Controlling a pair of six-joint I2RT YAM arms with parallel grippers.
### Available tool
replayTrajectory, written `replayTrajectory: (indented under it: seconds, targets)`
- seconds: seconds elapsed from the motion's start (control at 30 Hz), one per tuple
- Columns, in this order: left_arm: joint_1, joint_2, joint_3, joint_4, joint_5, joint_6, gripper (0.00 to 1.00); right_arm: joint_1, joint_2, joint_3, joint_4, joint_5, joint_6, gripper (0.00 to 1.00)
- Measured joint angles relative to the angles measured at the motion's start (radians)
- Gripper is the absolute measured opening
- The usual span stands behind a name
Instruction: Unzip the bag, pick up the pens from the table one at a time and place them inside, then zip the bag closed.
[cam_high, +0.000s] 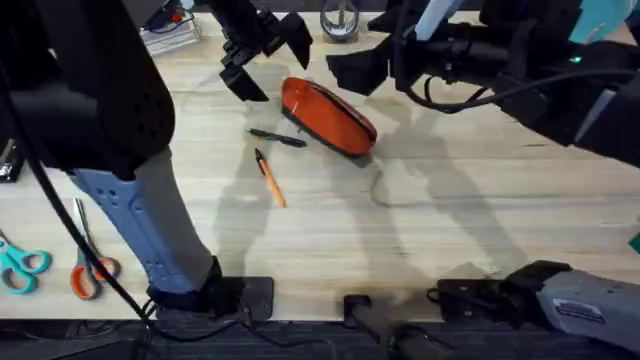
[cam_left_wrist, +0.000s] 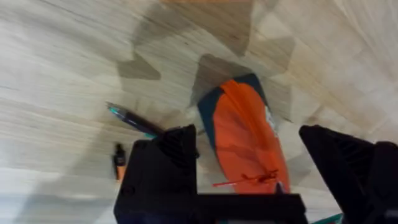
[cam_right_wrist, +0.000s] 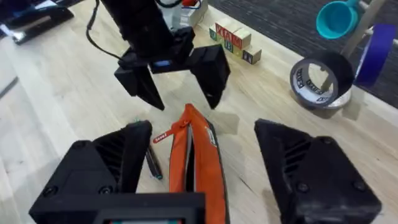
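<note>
Orange bag partly behind both grippers, left fingers apart, right fingers apart, zipper blurred

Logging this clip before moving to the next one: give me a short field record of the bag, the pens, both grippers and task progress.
bag: orange bag lying on the table, between the two grippers
bag zipper: cannot tell whether opened
pens: black pen and orange pen both on the table, beside the bag, not inside
left gripper: open, above the bag's far end, holding nothing
right gripper: open, near the bag, holding nothing
progress: no pen placed yet
</note>
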Motion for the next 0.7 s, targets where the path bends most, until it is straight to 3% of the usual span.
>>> replayTrajectory:
  seconds: [0.3, 0.7]
  targets:
    - [0.02, -0.039, 0.0, -0.013, -0.005, 0.154, 0.995, -0.01, -0.018, 0.0, -0.027, 0.0, -0.004, 0.998]
    - [0.021, -0.296, 0.004, -0.166, -0.006, 0.369, 0.995, -0.045, -0.07, 0.0, -0.093, 0.0, -0.007, 0.997]
